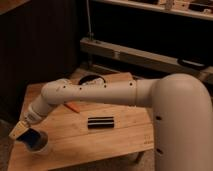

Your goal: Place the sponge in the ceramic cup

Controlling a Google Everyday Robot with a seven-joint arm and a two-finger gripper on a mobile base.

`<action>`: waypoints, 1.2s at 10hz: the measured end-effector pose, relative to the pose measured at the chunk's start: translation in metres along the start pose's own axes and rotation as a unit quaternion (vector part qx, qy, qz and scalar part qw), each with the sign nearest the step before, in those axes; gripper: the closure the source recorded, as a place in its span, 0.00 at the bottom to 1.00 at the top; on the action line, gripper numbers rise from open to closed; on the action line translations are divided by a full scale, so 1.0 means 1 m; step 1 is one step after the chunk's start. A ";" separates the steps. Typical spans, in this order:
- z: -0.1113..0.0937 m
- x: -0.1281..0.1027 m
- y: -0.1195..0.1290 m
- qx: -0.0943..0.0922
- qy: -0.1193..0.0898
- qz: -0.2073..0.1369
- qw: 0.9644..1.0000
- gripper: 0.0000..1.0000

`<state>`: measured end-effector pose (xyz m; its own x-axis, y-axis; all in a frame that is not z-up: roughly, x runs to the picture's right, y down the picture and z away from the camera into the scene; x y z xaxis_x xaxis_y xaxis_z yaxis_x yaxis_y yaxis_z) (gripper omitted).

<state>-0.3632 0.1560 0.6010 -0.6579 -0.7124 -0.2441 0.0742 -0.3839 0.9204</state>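
The dark blue sponge (31, 138) is at the mouth of the small white ceramic cup (43, 148), which stands near the front left corner of the wooden table (75, 145). The sponge covers most of the cup's opening, so only the cup's right side and base show. My gripper (20, 131) is at the sponge's upper left edge, right against it, at the end of the white arm that reaches in from the right. I cannot see whether the sponge rests in the cup or hangs just over it.
An orange carrot-shaped thing (73, 106) lies mid-table under the arm. A black rectangular bar (101, 122) lies right of centre. A dark shallow bowl (90, 79) sits at the table's back edge. Dark shelving stands behind.
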 end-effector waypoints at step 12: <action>0.014 -0.013 0.010 0.017 -0.005 -0.040 0.999 0.47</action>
<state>-0.3640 0.1696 0.6172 -0.6685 -0.6738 -0.3147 -0.0050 -0.4191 0.9079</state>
